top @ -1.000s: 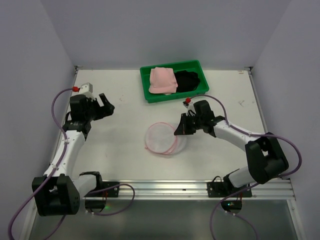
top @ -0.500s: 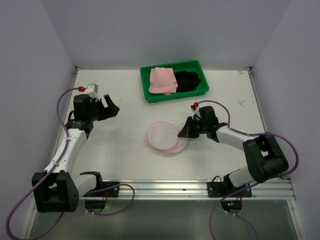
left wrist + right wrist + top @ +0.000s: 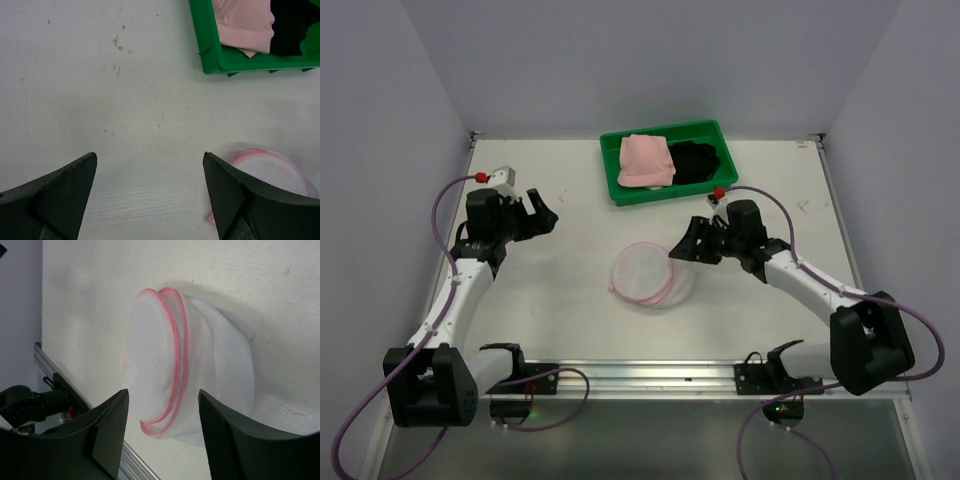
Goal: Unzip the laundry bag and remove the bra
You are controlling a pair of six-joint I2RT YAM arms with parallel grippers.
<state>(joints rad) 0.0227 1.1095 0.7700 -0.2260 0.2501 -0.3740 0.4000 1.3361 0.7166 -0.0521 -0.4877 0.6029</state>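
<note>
The laundry bag [image 3: 650, 277] is a round white mesh pouch with pink trim, lying mid-table; its pink rims [image 3: 177, 340] stand slightly apart, and nothing coloured shows inside it. My right gripper [image 3: 682, 247] hovers open just right of the bag, and in the right wrist view the right gripper [image 3: 162, 395] frames the bag without touching it. At the left, well away from the bag, my left gripper [image 3: 538, 212] is wide open and empty. In the left wrist view the left gripper [image 3: 149, 156] is over bare table, with the bag's edge [image 3: 272, 167] beside the right finger. A pink padded garment [image 3: 645, 160], apparently the bra, lies in the tray.
A green rectangular tray [image 3: 665, 191] stands at the back centre, holding the pink garment and a black garment [image 3: 698, 160]. The tray's corner [image 3: 212, 55] also shows in the left wrist view. An aluminium rail [image 3: 650, 375] runs along the near edge. Grey walls close in the table.
My right gripper has opened, let go of the bag's right edge and drawn back up and to the right. The bag shifted slightly. The left arm barely moved.
</note>
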